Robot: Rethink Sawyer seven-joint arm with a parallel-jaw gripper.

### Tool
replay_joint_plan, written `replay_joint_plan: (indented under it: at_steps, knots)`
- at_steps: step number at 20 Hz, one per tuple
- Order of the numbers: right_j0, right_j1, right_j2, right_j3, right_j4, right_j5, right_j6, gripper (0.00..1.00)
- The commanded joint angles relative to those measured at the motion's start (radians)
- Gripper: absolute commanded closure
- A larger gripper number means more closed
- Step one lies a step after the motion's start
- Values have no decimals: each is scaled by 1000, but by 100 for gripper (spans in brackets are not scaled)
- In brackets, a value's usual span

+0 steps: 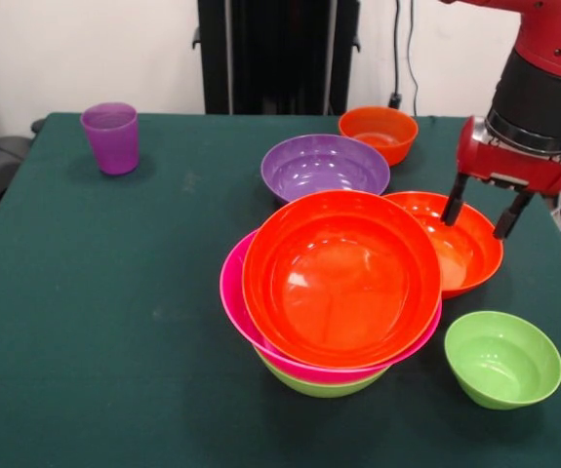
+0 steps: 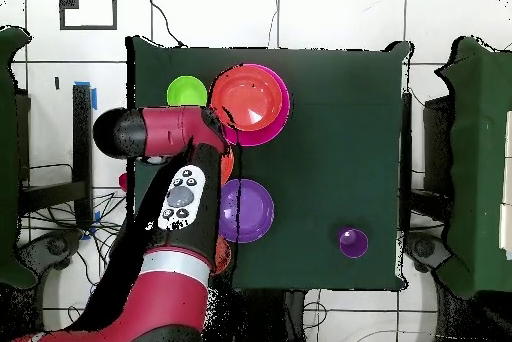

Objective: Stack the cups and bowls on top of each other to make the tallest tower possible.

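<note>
Dark green cloth covers the table, with a pale wall and a black upright column behind it. Near the front of the cloth stands the tower, a nested pile of glossy bowls, mouths upward: a lime green bowl lowest and mostly hidden, a wide hot pink bowl showing as a rim above it, and a broad orange bowl on top, sitting slightly off-centre so the pink rim shows more on one side. Its axis runs vertically, though the top bowl looks a little tilted. Touching the pile at its back edge is another orange bowl, partly tucked behind it. The gripper hangs over that bowl, its two dark fingers spread apart and holding nothing. Behind the pile sit a purple bowl and, farther back, a small orange bowl. A small lime green bowl stands alone just beside the pile. A translucent purple cup stands upright, well apart, near the far corner. No readable writing shows on any of them.
</note>
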Motion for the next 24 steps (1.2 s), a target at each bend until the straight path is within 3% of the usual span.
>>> replay_joint_plan:
  at_steps: [1,24]
  knots:
    - [25,-7,111,105,1,-20,101,0]
    - [-63,20,260,217,54,-265,96,0]
